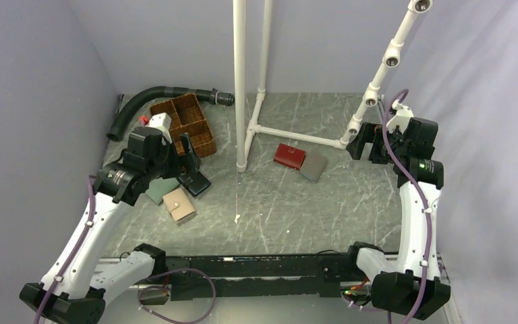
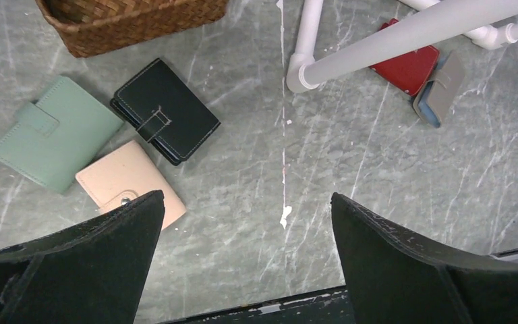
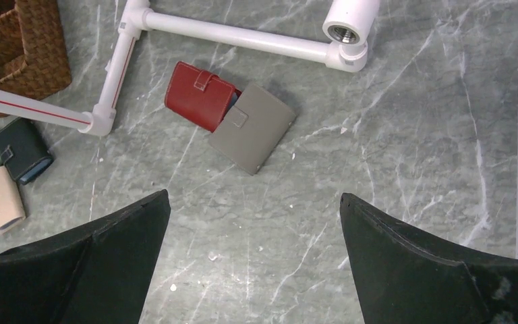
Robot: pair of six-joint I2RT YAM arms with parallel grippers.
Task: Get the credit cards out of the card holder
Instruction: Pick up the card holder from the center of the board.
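The card holder is a black wallet with a strap. It lies closed on the marble table, next to a green and a beige wallet. It also shows in the top view and the right wrist view. No credit cards are in sight. My left gripper is open and empty, raised above the table, with the card holder below it. In the top view my left gripper hangs over the wallets. My right gripper is open and empty, high at the far right.
A green wallet and a beige wallet lie left of the card holder. A red wallet and a grey wallet lie mid-table. A wicker basket, a black hose and a white pipe frame stand at the back.
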